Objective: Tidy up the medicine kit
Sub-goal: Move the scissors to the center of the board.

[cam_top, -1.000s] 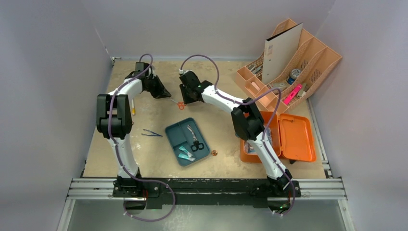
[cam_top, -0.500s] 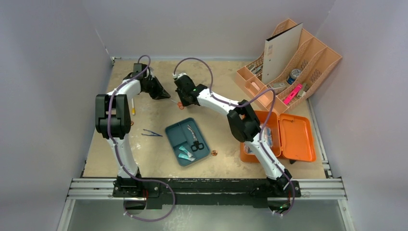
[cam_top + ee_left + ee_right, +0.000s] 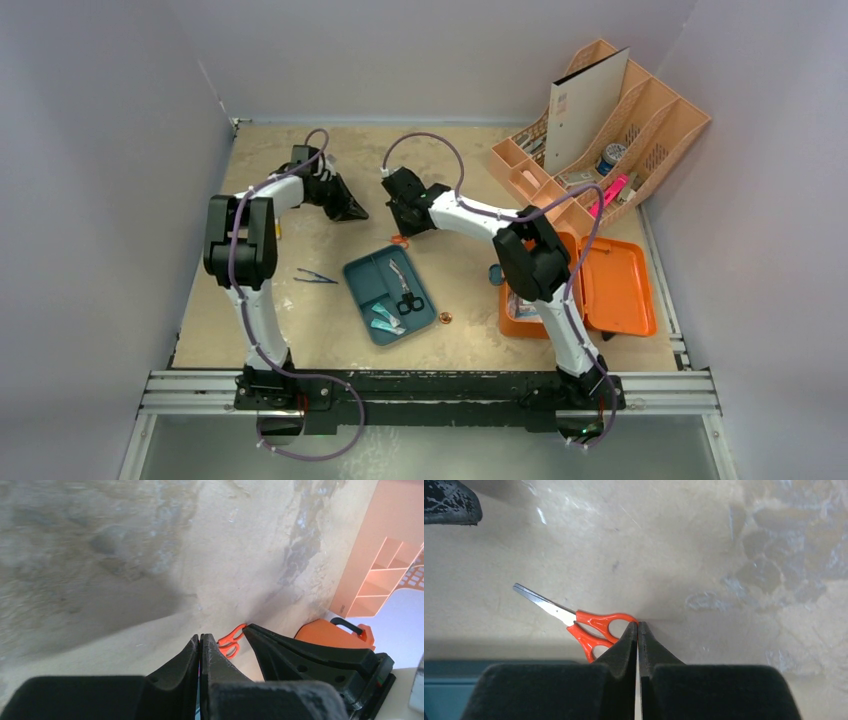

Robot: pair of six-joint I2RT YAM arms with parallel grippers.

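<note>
Right gripper [image 3: 638, 625] and left gripper [image 3: 200, 637] both shifted rightward since half a second ago, and the orange scissors [image 3: 589, 626] moved too. Right fingers are pressed together, tips touching the scissors' handle loop mid-counter; left fingers are pressed together too. Medicine kit [image 3: 615, 285] lies open by the right edge, toward the near corner.

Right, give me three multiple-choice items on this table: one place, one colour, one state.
1. Where are the black-handled scissors relative to the teal tray?
A. inside it
B. left of it
C. behind it

2. What colour are the scissors handles at the right claw tips?
A. blue
B. orange
C. green

3. The medicine kit lid is:
A. latched
B. half raised
C. open flat

Answers:
1. A: they lie in a tray compartment.
2. B: the orange scissors meet the shut claw.
3. C: the lid lies back beside the base.
</note>
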